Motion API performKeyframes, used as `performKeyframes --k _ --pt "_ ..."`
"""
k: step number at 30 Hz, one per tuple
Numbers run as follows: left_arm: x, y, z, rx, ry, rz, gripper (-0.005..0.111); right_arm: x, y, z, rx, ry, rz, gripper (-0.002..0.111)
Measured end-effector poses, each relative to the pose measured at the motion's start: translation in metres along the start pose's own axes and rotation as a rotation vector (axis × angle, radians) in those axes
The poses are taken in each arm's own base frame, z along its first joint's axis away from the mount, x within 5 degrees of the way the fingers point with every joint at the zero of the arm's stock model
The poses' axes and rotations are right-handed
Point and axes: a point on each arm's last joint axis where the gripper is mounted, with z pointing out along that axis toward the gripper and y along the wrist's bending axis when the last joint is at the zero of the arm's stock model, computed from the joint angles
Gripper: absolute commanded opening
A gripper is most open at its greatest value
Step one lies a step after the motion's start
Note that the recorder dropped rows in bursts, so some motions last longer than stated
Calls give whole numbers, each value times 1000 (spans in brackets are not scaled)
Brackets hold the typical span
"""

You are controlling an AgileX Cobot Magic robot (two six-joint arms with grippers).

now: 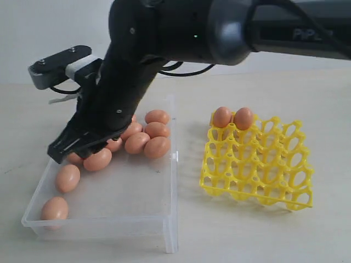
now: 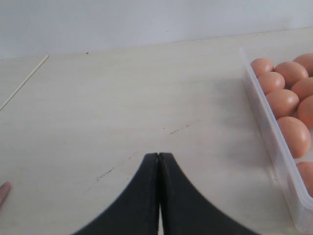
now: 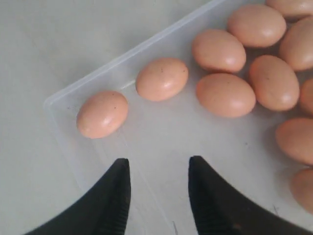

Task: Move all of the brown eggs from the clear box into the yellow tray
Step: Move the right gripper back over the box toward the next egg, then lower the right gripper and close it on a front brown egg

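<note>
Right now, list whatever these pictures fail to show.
Exterior view: the right arm covers part of the eggs in the box, so no count; the left hand is out of frame.
Left wrist view: the frame edge cuts off most of the box.
Right wrist view: the edge crops several eggs; the tray is out of view.

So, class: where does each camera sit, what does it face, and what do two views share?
Exterior: low over the table, facing the clear box and yellow tray; the right arm reaches over the box.
Left wrist: above the table, box edge alongside; left gripper shut.
Right wrist: looking down into a box corner; right gripper open.
Shared: all three show the brown eggs in the box.
</note>
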Motion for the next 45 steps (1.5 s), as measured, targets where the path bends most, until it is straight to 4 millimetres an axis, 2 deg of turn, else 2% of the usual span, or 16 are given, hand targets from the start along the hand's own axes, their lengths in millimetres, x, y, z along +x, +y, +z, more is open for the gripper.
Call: performKeyframes --k 2,4,6,9,13,17,30,45 --pt "0 0 0 0 0 0 0 -10 2 10 -21 36 29 50" --pt "0 0 0 0 0 0 0 -15 2 25 -36 83 57 51" --pt "0 0 0 0 0 0 0 -17 1 48 -71 138 107 51" --pt "0 0 0 0 0 0 0 -22 1 66 -114 143 171 51" --pt "0 0 0 0 0 0 0 -26 4 77 -162 141 221 51" --pt "0 0 0 0 0 0 0 -22 9 91 -186 169 239 51" --pt "0 0 0 0 0 0 0 -13 18 120 -206 199 291 51" --pt "0 0 0 0 0 0 0 -10 19 136 -200 190 331 51"
